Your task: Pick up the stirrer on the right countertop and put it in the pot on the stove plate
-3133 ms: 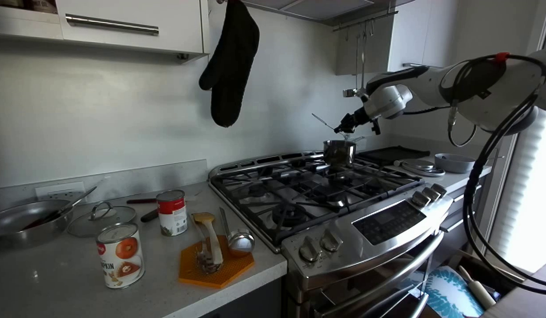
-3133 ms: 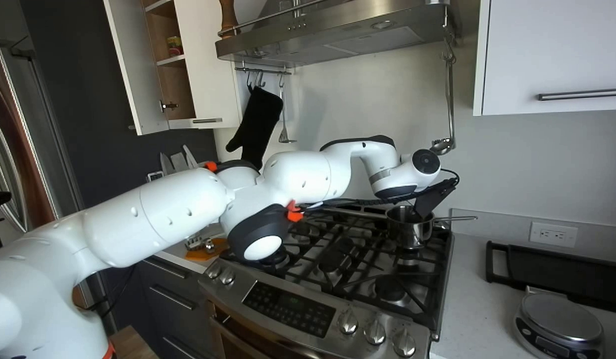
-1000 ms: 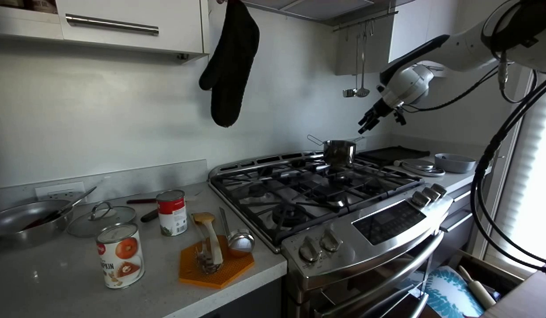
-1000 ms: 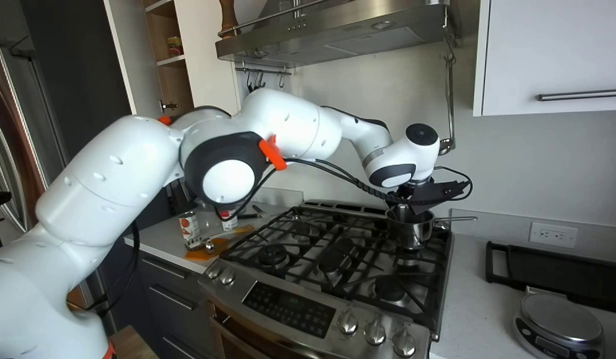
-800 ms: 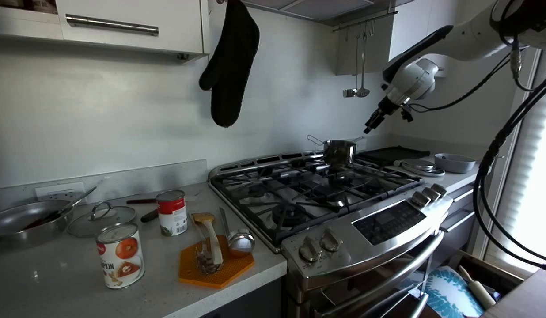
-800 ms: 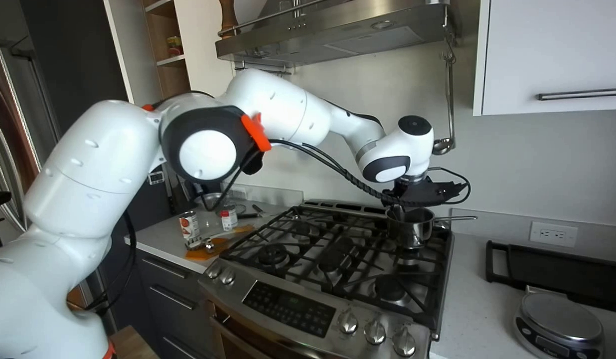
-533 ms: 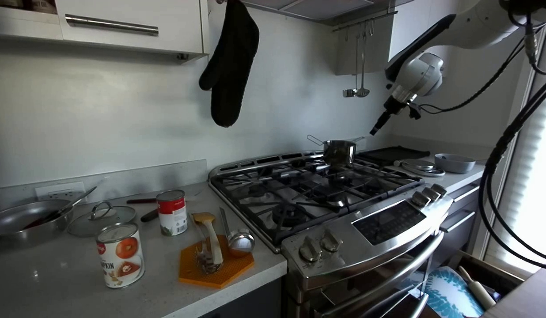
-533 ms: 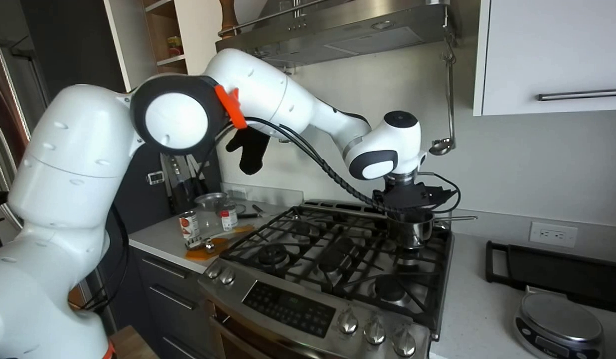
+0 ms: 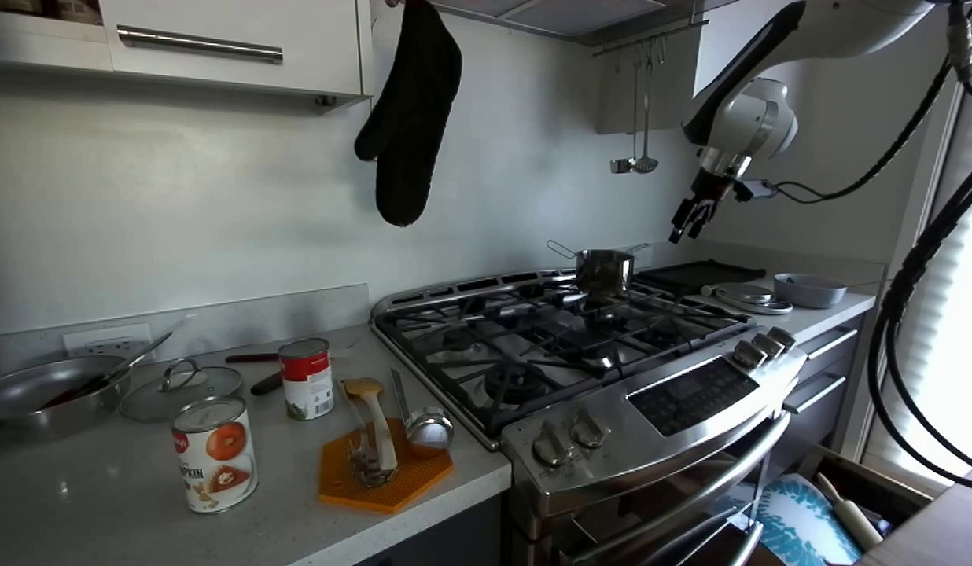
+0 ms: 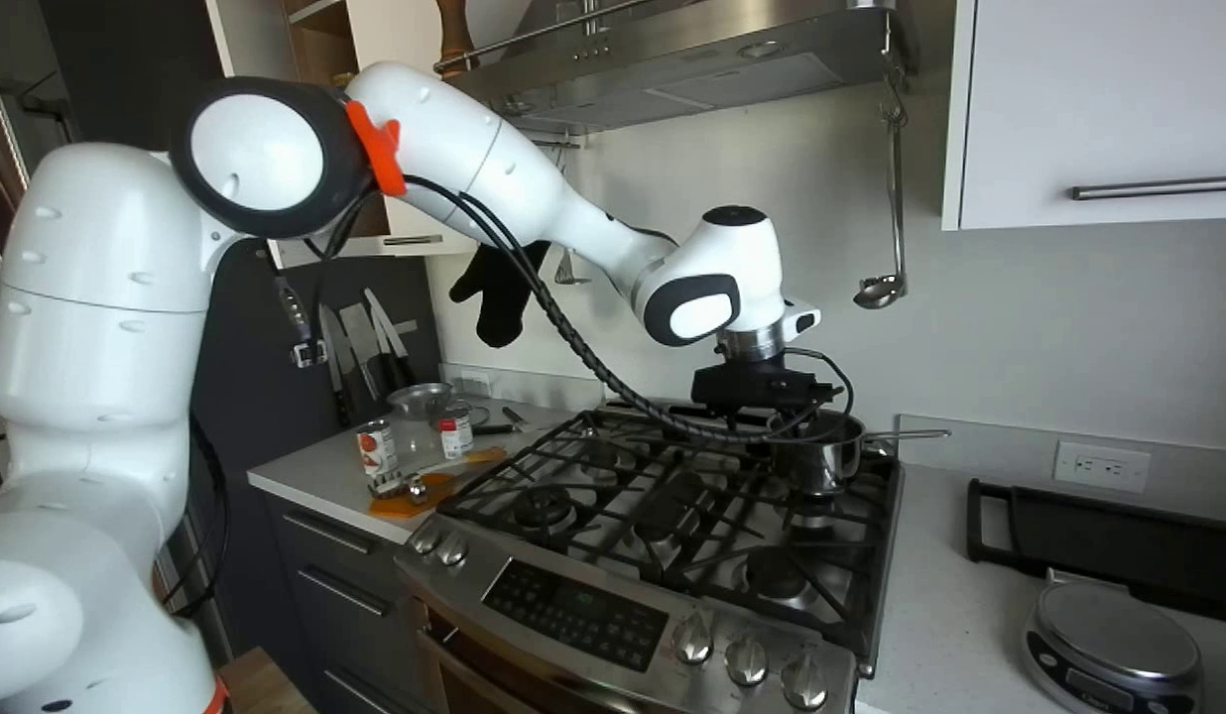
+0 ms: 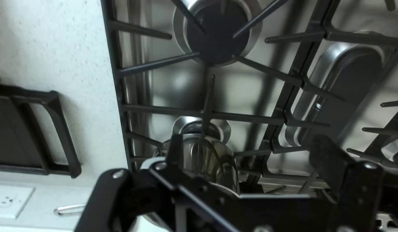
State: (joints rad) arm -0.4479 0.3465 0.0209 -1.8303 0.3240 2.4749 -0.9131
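On the stove plate [image 9: 604, 314]: in an exterior view the pot [image 9: 604, 273] stands upright, and the stirrer [image 9: 563, 247], judged so by its wire loop, leans out over the rim at ten o'clock; the placing looks done, leaving only a clean retreat.
Gripper [image 9: 685, 234]: at the pot's two o'clock, tip aimed at seven, jaws apart with nothing between; rising toward twelve would clear the loop best.
Cable [image 10: 575, 340]: in an exterior view it sags toward the gripper, overlapping the pot's rim; contact cannot be told, so lifting before any swing seems safest against a snag.
Arm [image 10: 454, 139]: elbow high at ten o'clock, forearm sloping toward four, wrist pointed to six.
Finger pads [image 11: 175, 151]: in the wrist view they stand well apart, the pot at six o'clock beyond them; the stirrer cannot be made out there, so a slow exit seems wise.
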